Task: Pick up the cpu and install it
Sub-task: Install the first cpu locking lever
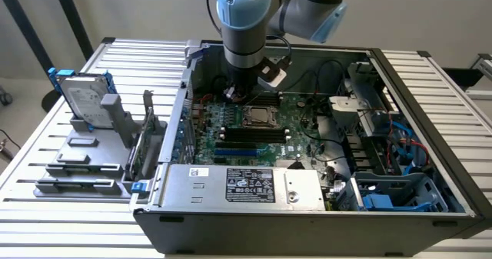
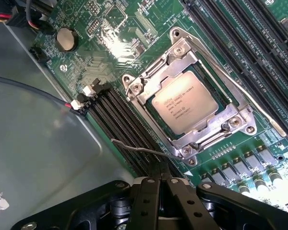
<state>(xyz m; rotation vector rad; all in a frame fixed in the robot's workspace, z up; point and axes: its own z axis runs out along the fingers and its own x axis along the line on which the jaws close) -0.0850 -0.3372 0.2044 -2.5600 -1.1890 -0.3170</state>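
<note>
Jaws pressed together with nothing between them: your gripper [image 2: 162, 182] hangs over the motherboard [image 2: 110, 28] inside the open computer case [image 1: 307, 227]. You'll find the cpu [image 2: 185, 103] lying flat in its socket frame [image 2: 144, 88] (silver top up), near the gripper but not touching it.

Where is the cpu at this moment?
The cpu sits inside the socket frame on the motherboard, mid-case in the exterior view, beside the memory slots.

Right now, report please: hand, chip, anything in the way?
Hand shut, empty, above board. Chip sits in socket frame. Wire lever between hand and frame.
</note>
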